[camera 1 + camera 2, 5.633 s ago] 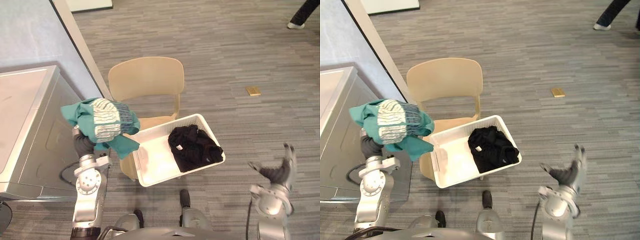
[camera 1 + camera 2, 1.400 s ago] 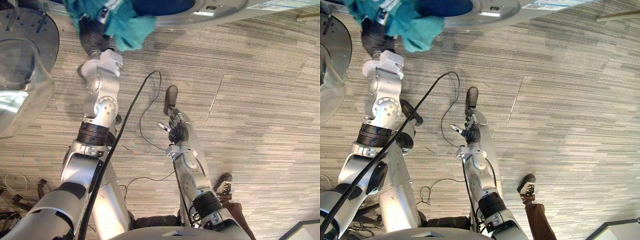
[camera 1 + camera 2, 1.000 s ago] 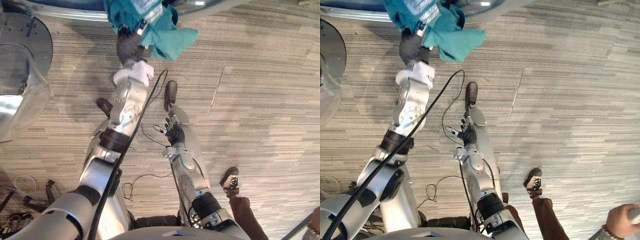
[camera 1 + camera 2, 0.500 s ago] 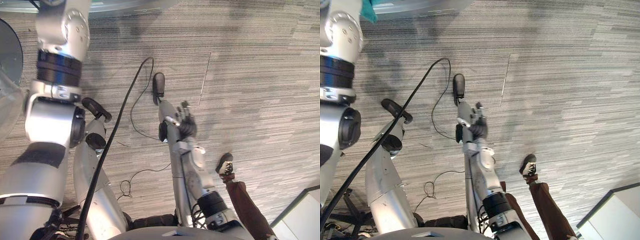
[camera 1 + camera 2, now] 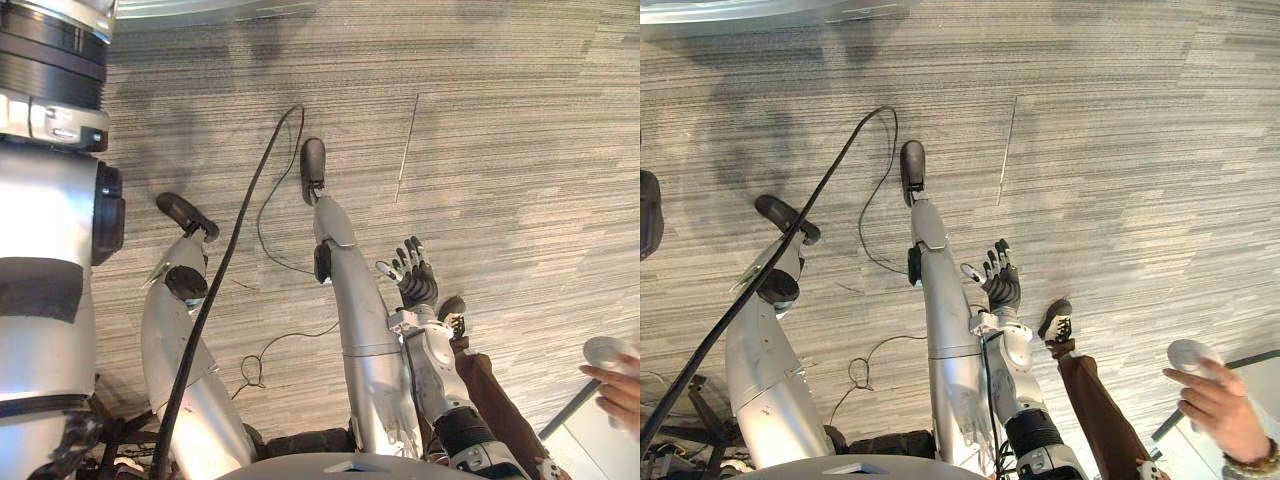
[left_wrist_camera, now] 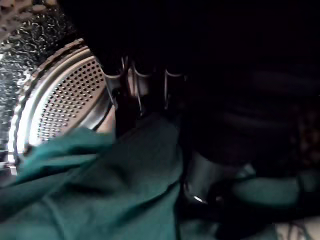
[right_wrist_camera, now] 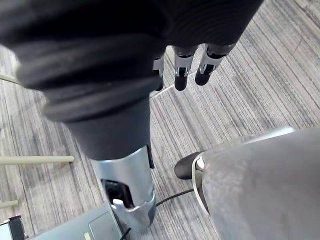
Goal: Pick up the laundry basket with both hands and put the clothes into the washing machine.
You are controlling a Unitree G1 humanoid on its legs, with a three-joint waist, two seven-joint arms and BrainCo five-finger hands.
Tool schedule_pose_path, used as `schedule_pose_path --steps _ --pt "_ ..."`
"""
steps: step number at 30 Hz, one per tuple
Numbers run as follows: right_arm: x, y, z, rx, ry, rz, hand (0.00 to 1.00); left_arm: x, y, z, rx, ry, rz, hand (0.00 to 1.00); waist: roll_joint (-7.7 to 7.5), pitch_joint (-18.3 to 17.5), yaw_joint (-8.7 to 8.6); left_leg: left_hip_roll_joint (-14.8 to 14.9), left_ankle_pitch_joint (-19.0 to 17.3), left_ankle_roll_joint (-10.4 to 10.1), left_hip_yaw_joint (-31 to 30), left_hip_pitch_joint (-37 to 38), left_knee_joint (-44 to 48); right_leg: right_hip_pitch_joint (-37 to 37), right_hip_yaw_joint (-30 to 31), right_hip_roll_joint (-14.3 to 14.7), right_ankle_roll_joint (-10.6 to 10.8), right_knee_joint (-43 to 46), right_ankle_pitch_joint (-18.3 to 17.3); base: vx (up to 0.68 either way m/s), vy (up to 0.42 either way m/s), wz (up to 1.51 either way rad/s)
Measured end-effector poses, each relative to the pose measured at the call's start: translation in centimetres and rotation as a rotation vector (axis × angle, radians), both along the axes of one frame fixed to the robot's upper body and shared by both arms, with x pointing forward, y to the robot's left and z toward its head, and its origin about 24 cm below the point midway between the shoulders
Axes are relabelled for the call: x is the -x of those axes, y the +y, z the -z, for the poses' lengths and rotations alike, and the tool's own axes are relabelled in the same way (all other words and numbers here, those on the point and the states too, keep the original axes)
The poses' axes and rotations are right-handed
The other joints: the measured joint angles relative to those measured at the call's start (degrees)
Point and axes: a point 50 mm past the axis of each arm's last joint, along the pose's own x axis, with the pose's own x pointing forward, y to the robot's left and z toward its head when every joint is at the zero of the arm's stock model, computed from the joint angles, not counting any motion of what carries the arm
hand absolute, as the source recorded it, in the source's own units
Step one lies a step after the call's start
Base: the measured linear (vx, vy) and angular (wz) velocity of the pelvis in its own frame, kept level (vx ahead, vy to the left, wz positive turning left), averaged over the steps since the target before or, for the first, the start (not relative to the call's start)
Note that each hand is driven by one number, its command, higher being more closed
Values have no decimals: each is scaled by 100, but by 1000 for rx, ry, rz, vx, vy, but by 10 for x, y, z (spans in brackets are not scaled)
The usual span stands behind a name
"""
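Teal clothes (image 6: 100, 190) lie bunched inside the washing machine's perforated drum (image 6: 65, 95), right up against the left hand (image 6: 142, 85) and seemingly draped over part of it. It is too dark in there to tell whether that hand grips the cloth or merely rests on it. Out over the striped grey floor (image 5: 1120, 150) hangs the right hand (image 5: 1000, 285), its fingers (image 5: 1001, 256) straight and spread, holding nothing.
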Motion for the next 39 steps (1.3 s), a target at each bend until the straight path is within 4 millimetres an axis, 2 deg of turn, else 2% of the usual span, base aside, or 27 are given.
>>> schedule_pose_path --steps 3,5,11,17,20,22,25,26,27,28,29,30,31,32,34,35,37,38,39 --pt "0 -1 2 -32 12 -1 0 -14 23 10 88 113 -6 0 0 0 2 3 1 -1 2 -15 10 -26 1 2 -3 15 2 -2 -11 0" --pt "0 -1 2 -30 15 -9 0 -18 31 13 147 163 57 0 0 0 14 10 2 -1 3 -26 21 -35 2 6 -21 11 15 -7 -18 0" --pt "0 -3 2 -20 25 -17 0 -19 35 13 313 164 378 0 0 0 16 -19 68 11 6 -54 -57 -30 -3 1 -37 -118 100 -8 -17 0" --pt "7 -10 6 -15 43 14 0 -15 29 11 269 144 444 0 3 -1 83 -41 157 13 -17 -51 -144 -23 -69 -19 -43 -99 104 -14 -40 6" --pt "16 -16 13 -5 68 29 0 -15 32 28 239 106 410 0 6 -2 109 -71 206 4 -47 -29 -185 -14 -78 -31 -43 -74 104 -17 -44 6" --pt "18 -18 15 1 76 36 0 -21 35 46 241 122 395 0 8 -2 103 -123 268 8 -67 -11 -260 -11 -93 -62 -54 -67 112 -22 -52 12" --pt "18 -18 15 5 82 47 0 -39 47 104 243 239 354 0 13 -1 139 -149 302 12 -77 50 -259 27 -87 -87 -74 -3 123 -24 -51 5" --pt "18 -18 15 9 82 46 0 -41 50 117 247 266 347 0 14 -2 138 -158 303 13 -76 78 -260 39 -81 -95 -74 16 123 -25 -52 4" --pt "18 -18 14 23 79 44 0 -45 56 142 254 324 338 0 17 -3 144 -167 303 13 -73 125 -256 67 -71 -104 -76 38 121 -26 -53 3" --pt "18 -18 14 28 77 42 0 -46 59 154 261 349 337 0 18 -3 150 -169 305 13 -72 144 -255 81 -69 -107 -81 45 122 -32 -65 3" --pt "18 -17 13 33 75 39 0 -47 64 181 279 406 338 0 20 -3 187 -169 310 8 -72 180 -252 115 -69 -108 -112 44 125 -30 -57 3" --pt "17 -16 12 31 73 38 0 -47 65 199 292 443 342 0 22 -4 217 -170 310 -6 -72 200 -252 136 -68 -110 -109 41 109 -39 -69 3" --pt "17 -15 10 26 66 40 0 -46 63 230 318 509 367 0 24 -4 309 -179 312 -32 -61 237 -260 160 -58 -118 -133 42 104 -34 -59 3" --pt "17 -15 10 34 66 46 0 -45 60 243 331 538 381 0 25 -4 339 -187 316 -36 -51 265 -268 173 -48 -123 -144 44 104 -28 -48 3" --pt "17 -17 11 81 88 57 0 -41 49 292 390 652 425 0 31 -2 456 -236 324 -56 -46 447 -342 337 -50 -157 -186 -26 95 -37 -59 5" --pt "17 -17 12 91 93 57 0 -38 46 307 413 685 435 0 32 -3 475 -254 322 -54 -66 521 -381 435 -71 -165 -204 -92 86 -41 -59 6" --pt "18 -17 18 120 132 54 0 -26 25 367 497 848 481 0 38 -7 512 -427 317 -61 -187 1026 -603 978 -182 -280 -206 -290 93 -30 -25 7" --pt "19 -16 21 136 144 49 0 -21 19 382 516 891 494 0 41 -8 528 -465 318 -62 -197 1196 -647 1142 -217 -314 -208 -289 94 -17 0 8" --pt "20 -15 25 153 176 47 0 -12 4 405 539 972 536 0 61 -17 563 -518 303 -83 -245 1513 -665 1473 -239 -331 -227 -271 68 7 18 9"
